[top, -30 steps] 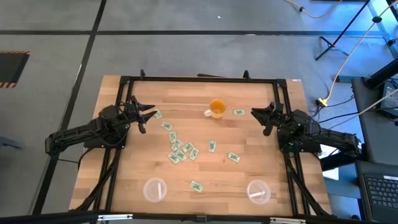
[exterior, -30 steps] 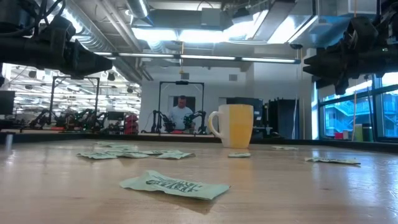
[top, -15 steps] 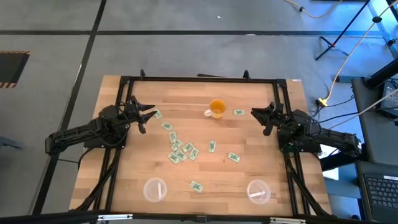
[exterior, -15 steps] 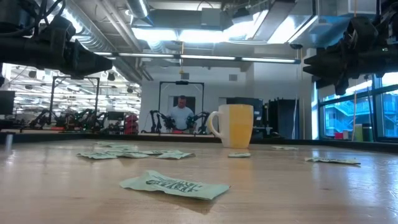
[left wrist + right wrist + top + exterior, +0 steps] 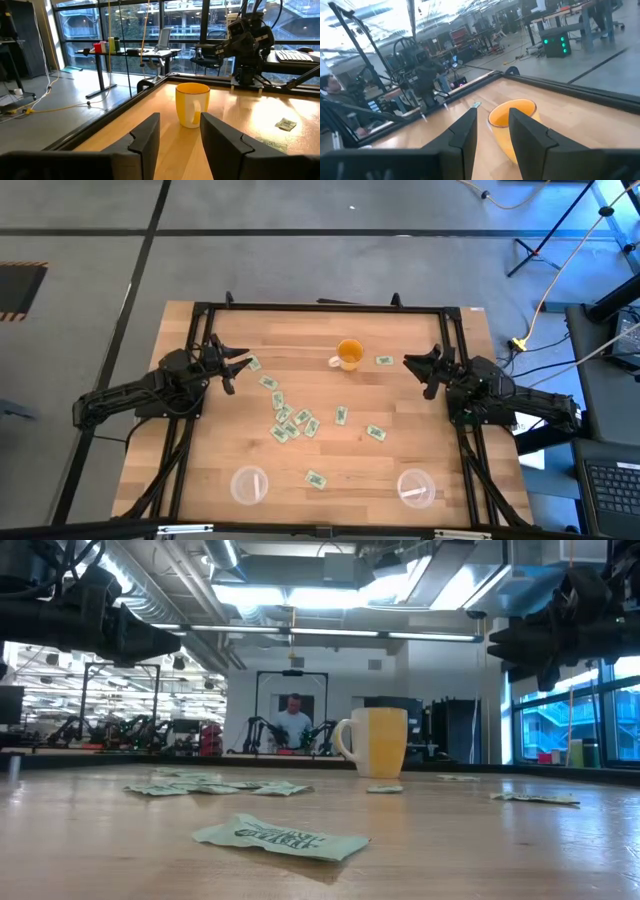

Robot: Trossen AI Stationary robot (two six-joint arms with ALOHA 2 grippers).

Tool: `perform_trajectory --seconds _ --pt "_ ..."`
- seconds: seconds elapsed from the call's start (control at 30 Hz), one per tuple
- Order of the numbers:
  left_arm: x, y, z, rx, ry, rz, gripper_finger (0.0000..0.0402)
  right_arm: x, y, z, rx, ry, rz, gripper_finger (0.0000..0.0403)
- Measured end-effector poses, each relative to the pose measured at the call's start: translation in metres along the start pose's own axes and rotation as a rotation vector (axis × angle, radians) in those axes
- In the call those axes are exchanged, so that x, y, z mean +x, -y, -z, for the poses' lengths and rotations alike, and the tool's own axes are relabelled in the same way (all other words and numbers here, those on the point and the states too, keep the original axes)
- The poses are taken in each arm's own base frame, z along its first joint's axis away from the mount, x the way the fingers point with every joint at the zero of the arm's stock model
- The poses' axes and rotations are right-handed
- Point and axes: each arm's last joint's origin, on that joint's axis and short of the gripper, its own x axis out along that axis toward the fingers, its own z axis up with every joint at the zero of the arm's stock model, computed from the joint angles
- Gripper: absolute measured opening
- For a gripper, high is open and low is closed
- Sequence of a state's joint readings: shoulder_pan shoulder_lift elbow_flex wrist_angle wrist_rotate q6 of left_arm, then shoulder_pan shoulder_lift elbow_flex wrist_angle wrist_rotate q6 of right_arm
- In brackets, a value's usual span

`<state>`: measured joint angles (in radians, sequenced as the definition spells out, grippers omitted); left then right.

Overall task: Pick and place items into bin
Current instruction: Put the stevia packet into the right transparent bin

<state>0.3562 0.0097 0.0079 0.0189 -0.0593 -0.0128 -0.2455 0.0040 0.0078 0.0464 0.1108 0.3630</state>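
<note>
Several small green-and-white packets [image 5: 290, 420] lie flat and scattered on the wooden table, most of them left of centre. One lies by itself near the front [image 5: 316, 478], and one lies right of the orange mug [image 5: 384, 360]. The mug [image 5: 349, 354] stands upright at the far middle. My left gripper [image 5: 238, 372] is open and empty above the table's far left, beside a packet [image 5: 253, 364]. My right gripper [image 5: 413, 375] is open and empty at the far right. Both point toward the mug, which shows between the fingers in the left wrist view [image 5: 192, 104] and the right wrist view [image 5: 512, 125].
Two clear round containers stand near the front edge, one at the left [image 5: 249, 485] and one at the right [image 5: 416, 488]. A black frame [image 5: 320, 307] runs around the table. A person [image 5: 292, 720] stands far behind the table in the room.
</note>
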Motion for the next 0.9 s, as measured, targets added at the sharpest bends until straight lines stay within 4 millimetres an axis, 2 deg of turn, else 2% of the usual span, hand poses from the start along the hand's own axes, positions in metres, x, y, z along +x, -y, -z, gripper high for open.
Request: perform_trajectory --seconds 0.27,0.37,0.5,0.7,0.9 --pt "0.0 0.0 0.0 0.0 0.0 0.0 0.0134 0.0 -0.001 -0.002 -0.004 0.019 -0.007 0.0116" --pt "0.0 0.0 -0.001 0.0 0.005 0.0 0.0133 -0.001 -0.004 -0.011 -0.02 0.078 -0.028 0.0116" --pt "0.0 0.0 -0.001 -0.002 0.011 0.0 0.0132 -0.003 -0.012 -0.033 -0.046 0.08 -0.003 0.0116" --pt "0.0 0.0 -0.001 -0.001 0.013 -0.001 0.0133 0.007 -0.02 -0.062 -0.046 -0.123 0.213 0.0116" --pt "0.0 0.0 -0.001 -0.004 0.015 -0.002 0.0133 0.034 -0.022 -0.068 0.046 -0.365 0.441 0.0116"
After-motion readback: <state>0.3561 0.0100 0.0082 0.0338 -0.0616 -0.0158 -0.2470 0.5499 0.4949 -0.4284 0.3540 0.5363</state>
